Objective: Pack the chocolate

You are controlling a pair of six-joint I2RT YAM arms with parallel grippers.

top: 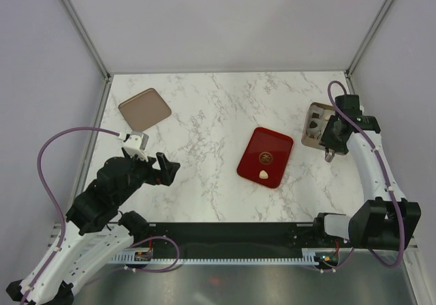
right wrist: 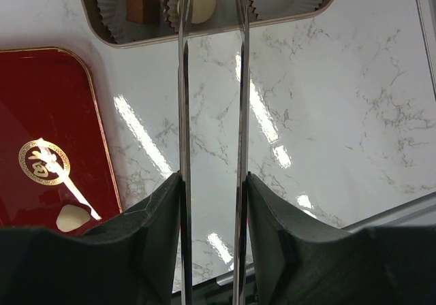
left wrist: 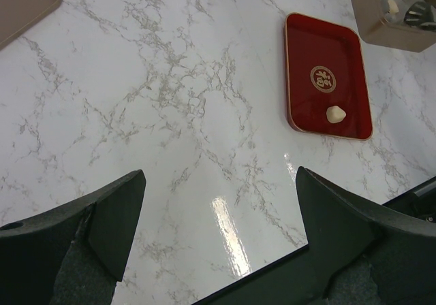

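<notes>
The coming move, as I judge it, turns on the cream sweet (top: 263, 175) lying alone at the near end of the red tray (top: 255, 145). It sits to the left of the right pincer (right wrist: 212, 5) and nearer than it. That pincer hangs over the tan box (left wrist: 388, 36) at the far right of the counter (top: 204, 114). The sweet is a rounded, heart-like lump with hardly any long axis, so the angle of approach should matter little. The right pincer's two long thin blades stand parted. Between them a round cream sweet (right wrist: 202, 3) sits in its paper cup, with the right blade clear of it, so nothing looks clamped. A brown block (right wrist: 142, 9) fills the cup just to its left. The left pincer (left wrist: 219, 182) is spread wide and empty, high over bare marble well to the left of the tray. The right pincer is somewhat the nearer of the two, and its slim blades look better fitted to so small a piece. Between box and tray there is only bare counter. The tray's shallow rim and the box's near wall are the two edges the blades would have to pass over. A flat tan square, perhaps the lid (top: 144, 109), lies at the far left, well apart from all this.
</notes>
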